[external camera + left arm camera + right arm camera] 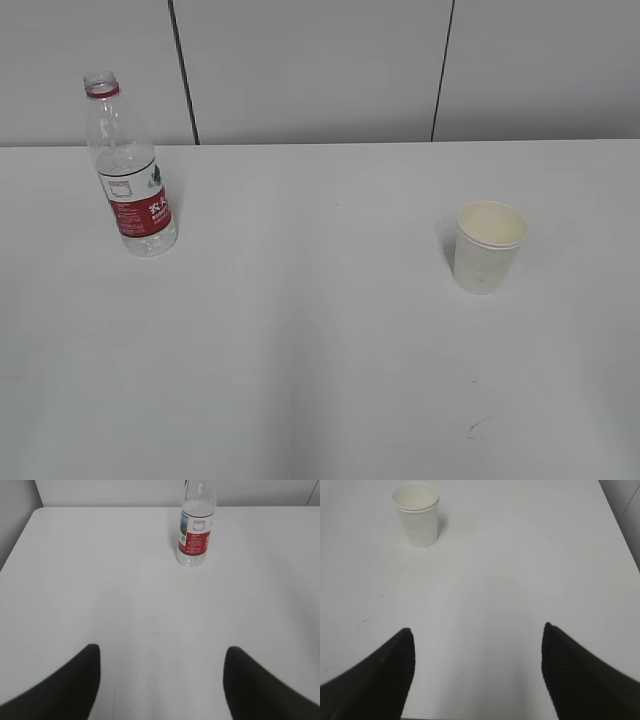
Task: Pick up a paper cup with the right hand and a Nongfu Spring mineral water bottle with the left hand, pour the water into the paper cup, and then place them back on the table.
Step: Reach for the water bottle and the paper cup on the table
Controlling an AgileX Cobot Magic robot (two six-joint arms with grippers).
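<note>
From the exterior camera I see the large plain white tabletop running back to a pale grey panelled wall with two dark vertical seams. The tall clear plastic bottle with the red-and-white label stands at the far left, its long axis near upright with the uncapped mouth leaning slightly left. The small cream-white tapered paper cup stands upright at right, mouth up, well apart from the bottle. A faint dark scuff marks the near right surface. Neither arm shows here.

On my left wrist camera, the left hand's black gripper has its fingers spread wide with nothing between them. The bottle stands upright ahead, slightly right of centre, near the far table edge; bare table lies between.

On my right wrist camera, the right hand's black gripper is likewise spread and empty. The cup stands ahead to the left, with the table's right edge well beyond.
</note>
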